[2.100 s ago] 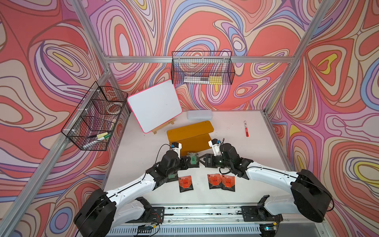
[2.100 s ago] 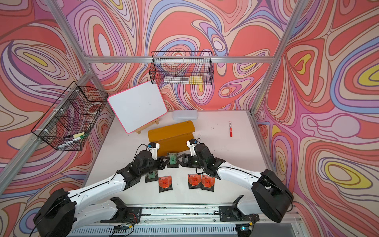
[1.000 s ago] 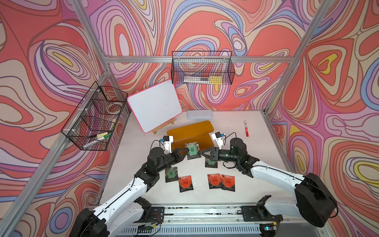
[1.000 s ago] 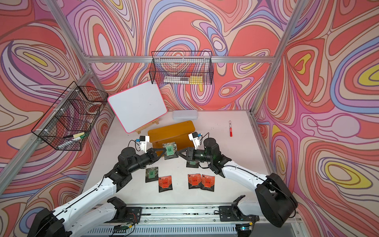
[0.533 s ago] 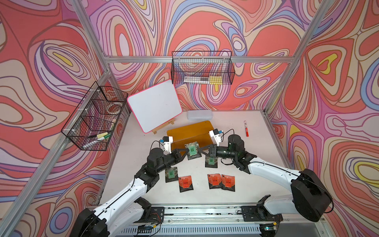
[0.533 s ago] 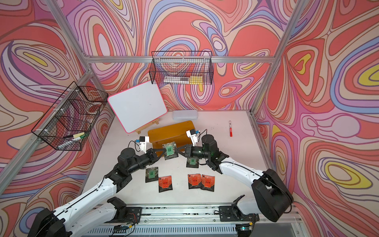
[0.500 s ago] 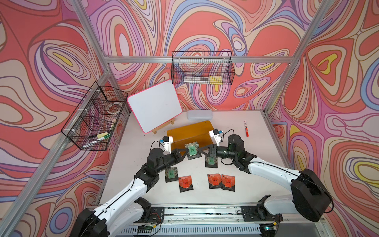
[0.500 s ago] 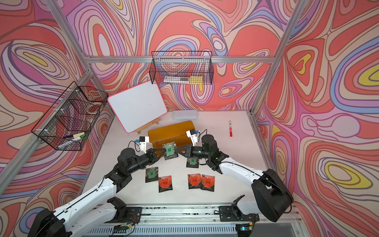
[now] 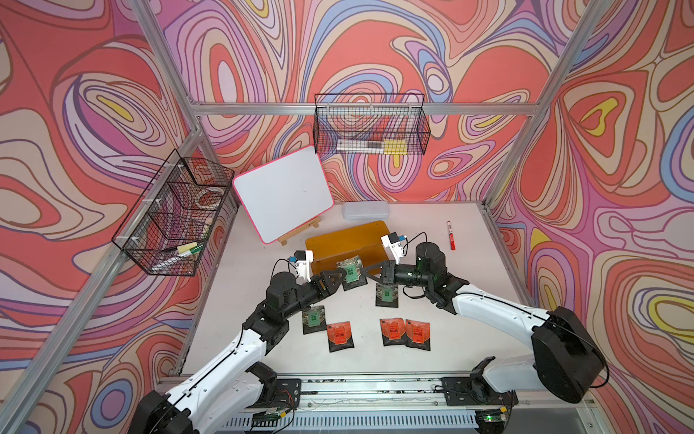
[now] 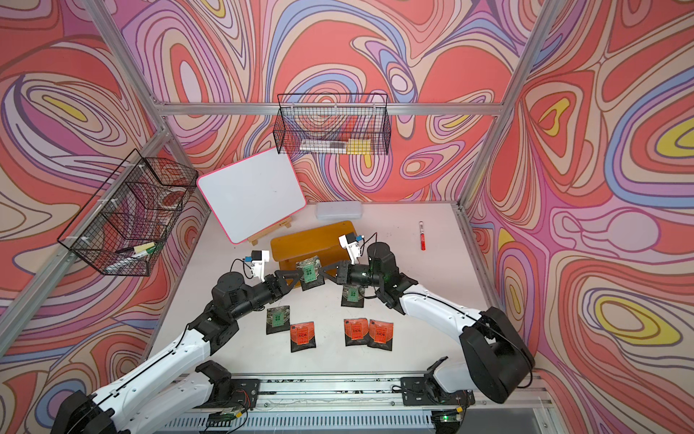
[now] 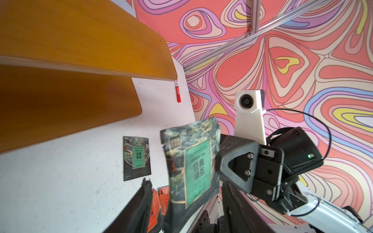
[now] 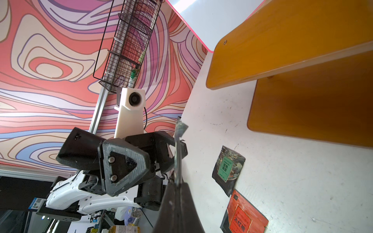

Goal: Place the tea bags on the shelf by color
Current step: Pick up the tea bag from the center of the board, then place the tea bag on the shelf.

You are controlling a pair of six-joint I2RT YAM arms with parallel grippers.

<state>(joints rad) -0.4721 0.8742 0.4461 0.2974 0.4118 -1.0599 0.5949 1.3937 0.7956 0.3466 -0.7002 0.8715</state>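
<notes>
**Handover point.** The held green tea bag [image 9: 351, 273] [image 10: 308, 276] is off the tabletop [image 9: 413, 214] [image 10: 390, 218], label up. It hangs just in front of the lower board of the mustard-yellow shelf [image 9: 349, 236] [image 10: 312, 237], between the two grippers.

**Right gripper** [image 9: 366, 271] [image 10: 326, 273]: clamped on the held green tea bag. In the right wrist view the sachet appears edge-on [image 12: 178, 153], pinched where the two fingers press together.

**Left gripper** [image 9: 341, 277] [image 10: 296, 279]: jaws parted. In the left wrist view the held green tea bag [image 11: 193, 167] stands between its fingers [image 11: 139, 203], and a clear gap shows beside that finger. Contact on the far side: cannot tell.

**Other sachets**, all flat on the tabletop:
- The second green tea bag [image 9: 386, 295] [image 10: 353, 295] lies under the right arm's wrist, near the shelf's right end.
- The third green tea bag [image 9: 313, 319] [image 10: 278, 319] lies just beside the left forearm.
- The lone orange-red tea bag [image 9: 340, 335] [image 10: 302, 336] is just beside the third green tea bag, on the base side.
- The pair of orange-red tea bags [image 9: 392, 331] [image 9: 417, 334] lies side by side, edges touching.

**Surroundings:**
- A pink-edged whiteboard [image 9: 283, 199] leans on a wooden easel behind the shelf's left end.
- A clear plastic case [image 9: 365, 210] sits at the back wall.
- A red marker [image 9: 451, 236] lies to the right of the shelf, well apart from it.
- Wire baskets [image 9: 370, 131] [image 9: 172, 221] hang on the back and left walls.
</notes>
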